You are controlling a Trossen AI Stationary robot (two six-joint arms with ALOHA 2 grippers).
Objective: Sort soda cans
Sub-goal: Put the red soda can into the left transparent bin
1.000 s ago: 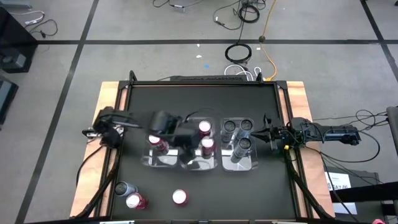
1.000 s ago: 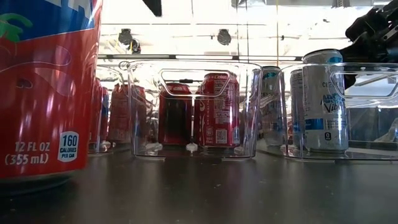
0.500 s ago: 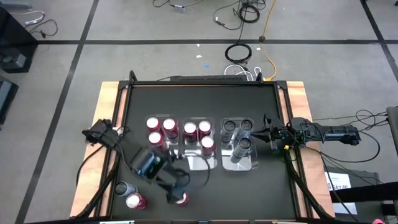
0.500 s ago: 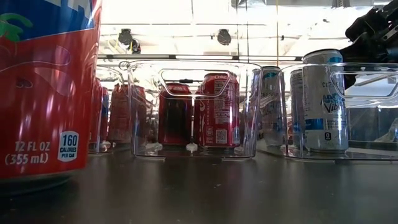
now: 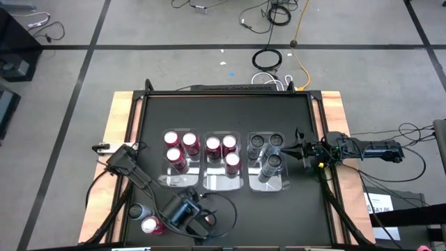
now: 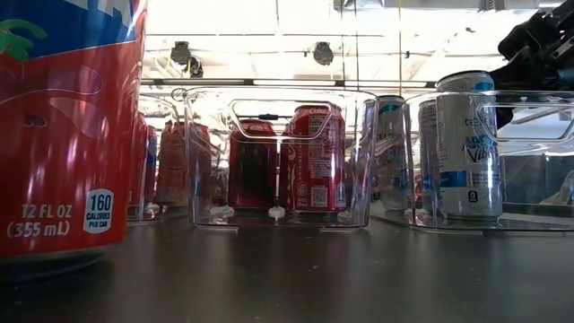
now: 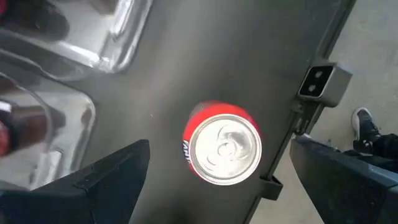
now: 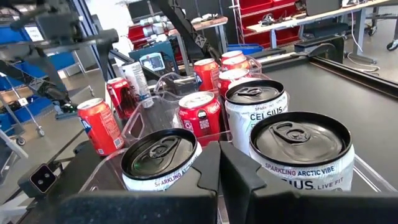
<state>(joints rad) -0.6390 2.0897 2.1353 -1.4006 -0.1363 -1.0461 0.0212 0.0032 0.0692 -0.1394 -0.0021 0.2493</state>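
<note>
Three clear bins stand mid-table. The left bin (image 5: 180, 180) and the middle bin (image 5: 221, 183) each hold three red cans. The right bin (image 5: 268, 185) holds three silver cans (image 8: 298, 146). A red can with a silver top (image 7: 222, 144) stands upright on the table near the near edge. My left gripper (image 5: 201, 222) is open above it, with one finger (image 7: 106, 180) on each side and neither touching it. My right gripper (image 5: 296, 148) is shut (image 8: 219, 168) and empty, just right of the right bin.
A grey can (image 5: 137, 211) and a red can (image 5: 150, 224) lie loose at the near left. A red can (image 6: 72, 126) stands close in front of the low camera. The table's raised frame (image 7: 317, 87) runs near the loose can.
My left gripper has gone from above the bins toward the table's near edge and now stands over the loose red can there. The cans and bins have stayed where they were.
</note>
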